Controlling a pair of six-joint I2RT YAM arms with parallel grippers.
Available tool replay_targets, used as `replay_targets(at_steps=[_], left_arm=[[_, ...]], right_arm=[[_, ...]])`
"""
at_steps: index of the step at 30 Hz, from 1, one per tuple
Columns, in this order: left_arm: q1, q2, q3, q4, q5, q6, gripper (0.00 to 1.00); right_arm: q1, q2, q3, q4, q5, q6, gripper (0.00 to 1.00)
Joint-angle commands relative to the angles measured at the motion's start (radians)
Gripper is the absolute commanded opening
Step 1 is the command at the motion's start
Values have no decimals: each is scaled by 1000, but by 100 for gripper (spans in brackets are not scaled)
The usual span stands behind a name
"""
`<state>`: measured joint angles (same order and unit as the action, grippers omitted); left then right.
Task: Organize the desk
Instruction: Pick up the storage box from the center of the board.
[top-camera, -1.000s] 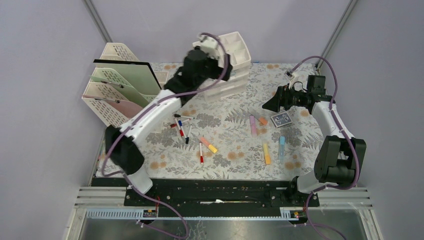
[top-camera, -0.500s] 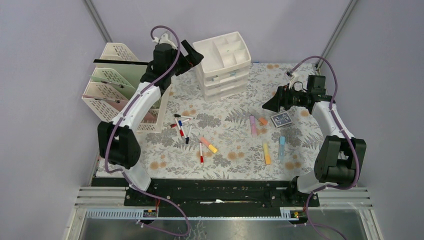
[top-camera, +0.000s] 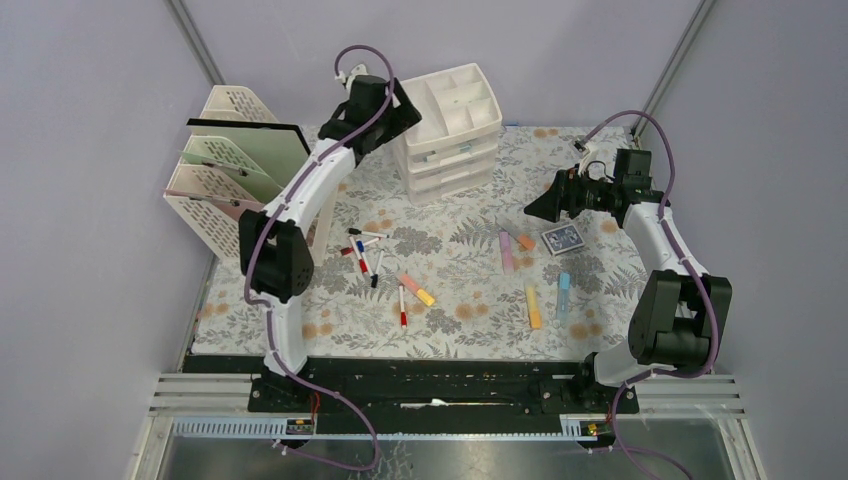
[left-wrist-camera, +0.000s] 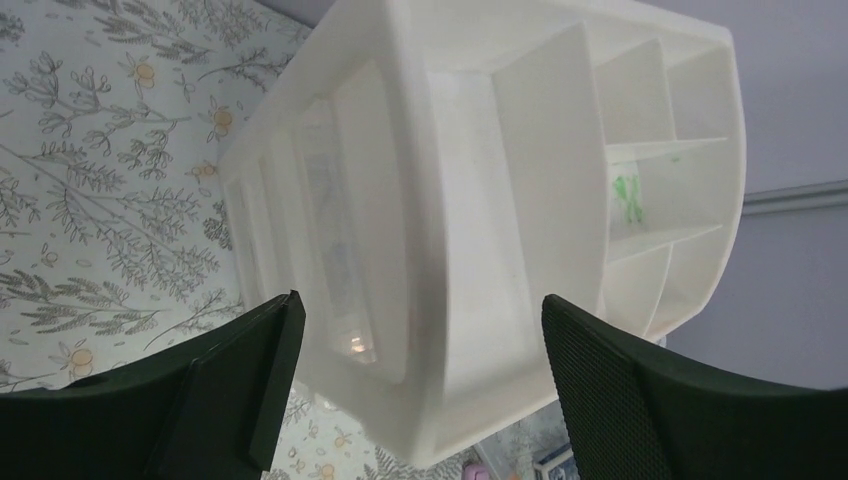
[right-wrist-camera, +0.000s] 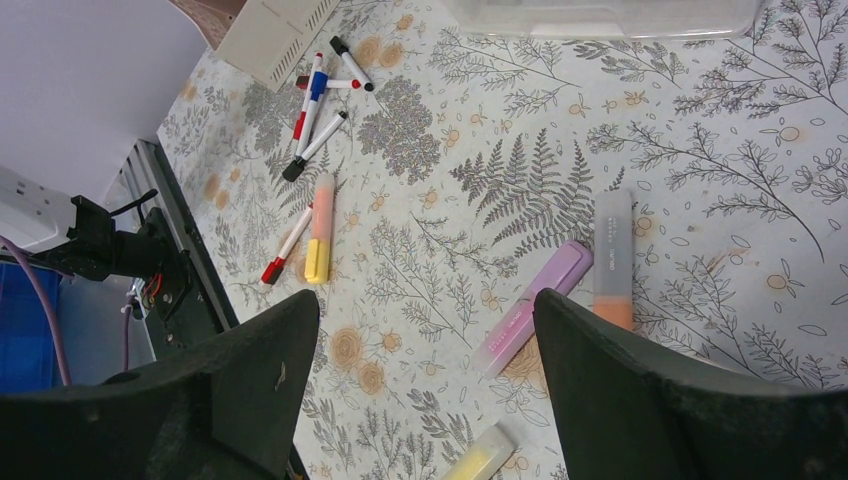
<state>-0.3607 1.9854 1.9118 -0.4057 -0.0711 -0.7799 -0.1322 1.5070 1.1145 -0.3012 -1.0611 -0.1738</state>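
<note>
Desk (top-camera: 460, 280) below, left claw (top-camera: 400, 105) gapes beside drawer unit (top-camera: 455, 120).

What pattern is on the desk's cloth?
Grey fern leaves and orange flowers on the pale desk; clearest in the right wrist view.

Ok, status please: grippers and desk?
Left gripper open, empty, facing white plastic drawer unit. Right gripper open, empty, over pale fern-printed desk. Thin markers, pastel highlighters scattered, unsorted.
</note>
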Motion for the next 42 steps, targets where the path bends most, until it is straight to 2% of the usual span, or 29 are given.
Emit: replay_targets(at_steps=[1,5,11,17,23,28,32,35,42], left_arm=[[-38,67,162,-92,-170,9,91],[-53,132,278,-163,-245,22,80],[-77,164,337,-179,-312,56,55],[-81,179,364,-219,-309,7,42],[-84,164,360,-257,-298,-43,22],[-85,150,357,-286,-284,-79,11],[-86,118,342,-294,-257,-130,4],[-86,86,328,-294,-231,-164,0],[-84,-12,253,-293,-186,-278,0]], right_arm=[[-1,6,8,24,-34,11,85],[-1,6,7,25,-32,7,85],[5,10,2,41,-36,17,84],[18,23,-4,77,-51,48,84],[34,36,2,106,-62,74,84],[56,46,4,138,-72,104,84],[74,58,4,204,-94,163,84],[86,77,5,287,-111,267,84],[127,126,-32,658,-104,581,84]])
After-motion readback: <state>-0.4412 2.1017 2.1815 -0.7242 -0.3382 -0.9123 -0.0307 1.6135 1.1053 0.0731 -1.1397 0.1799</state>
